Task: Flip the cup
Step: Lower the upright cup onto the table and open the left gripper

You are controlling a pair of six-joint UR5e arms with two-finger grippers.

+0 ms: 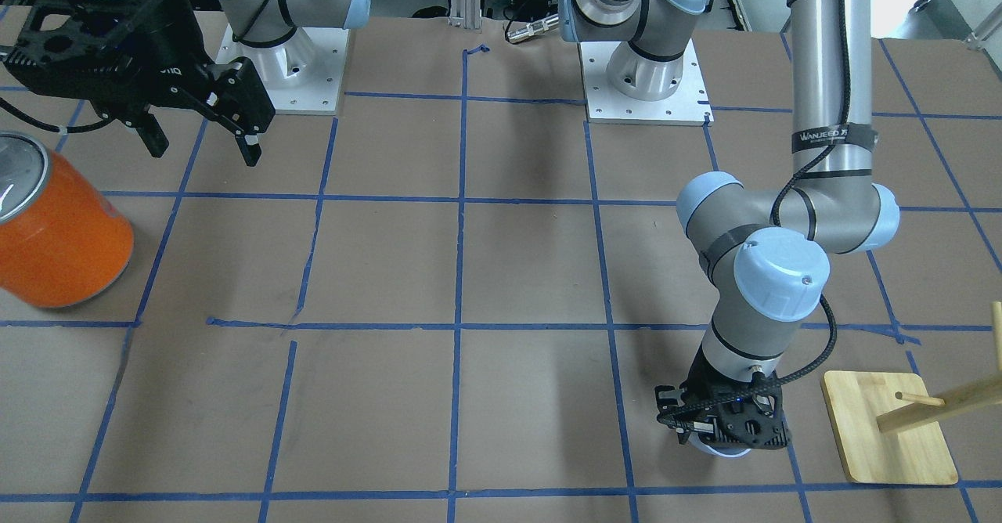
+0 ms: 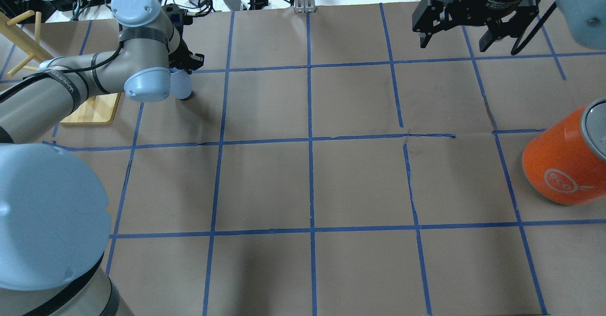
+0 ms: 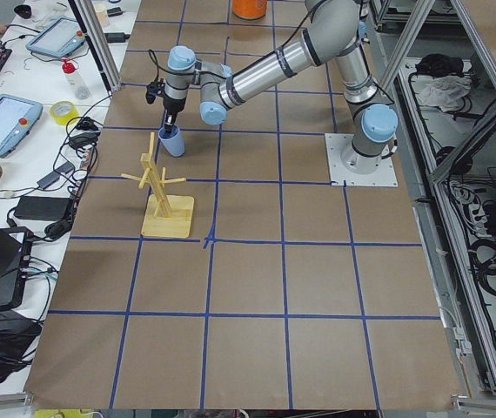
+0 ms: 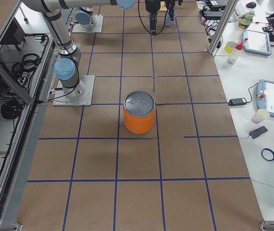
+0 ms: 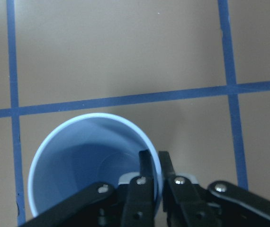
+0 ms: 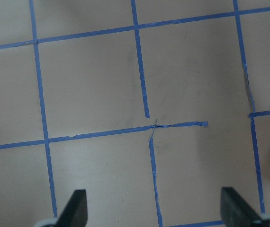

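The pale blue cup [image 5: 85, 163] stands mouth up, its blue inside facing the left wrist camera. My left gripper [image 5: 155, 158] is shut on its rim, one finger inside and one outside the wall. In the overhead view the cup [image 2: 182, 85] sits under the left gripper [image 2: 186, 66] at the far left, at or just above the table. It shows as a pale sliver [image 1: 716, 450] under the gripper [image 1: 724, 429] in the front view. My right gripper [image 2: 466, 46] is open and empty, raised over the far right, also in its wrist view [image 6: 154, 208].
A large orange can [image 2: 563, 164] with a silver rim stands at the right edge, but at the left in the front view [image 1: 59, 225]. A wooden peg rack on a square base [image 2: 90, 110] stands just left of the cup. Blue tape lines grid the brown table [image 2: 307, 188].
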